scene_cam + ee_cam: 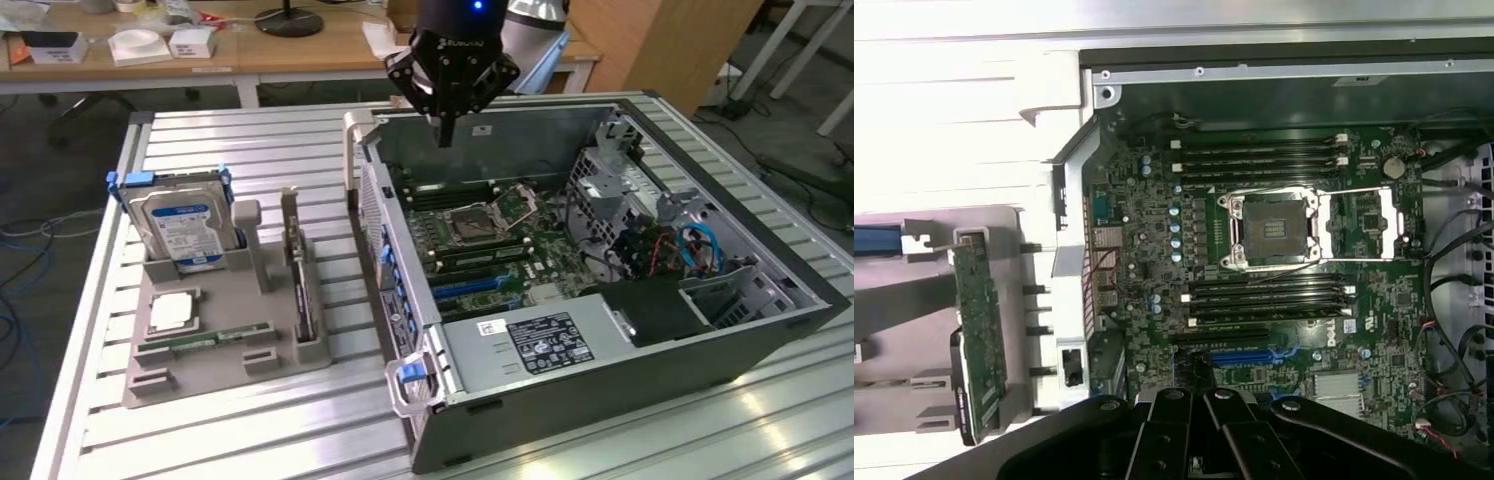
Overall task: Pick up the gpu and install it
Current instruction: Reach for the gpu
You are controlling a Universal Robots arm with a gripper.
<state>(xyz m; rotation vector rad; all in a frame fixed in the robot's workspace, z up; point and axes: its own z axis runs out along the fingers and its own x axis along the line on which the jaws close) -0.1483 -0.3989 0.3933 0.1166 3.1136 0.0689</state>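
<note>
The gpu (298, 275) is a thin dark card standing on edge between two posts of the grey holder tray (220, 375), at the exterior view's left of the open computer case (627, 375). In the wrist view the gpu (981, 330) shows as a narrow green board beside the case wall. My gripper (447, 135) hangs above the motherboard, fingers shut with nothing between them, well apart from the gpu. Its dark linkage (1199, 420) hovers over the motherboard (1144, 250) near a blue slot (1249, 355).
A blue-labelled hard drive (187, 225) stands upright in the tray, with a processor (174, 312) and a small green memory stick (200, 343) lying nearer the front. Inside the case are the CPU socket (483, 218), a power supply (541, 340) and cables (694, 250).
</note>
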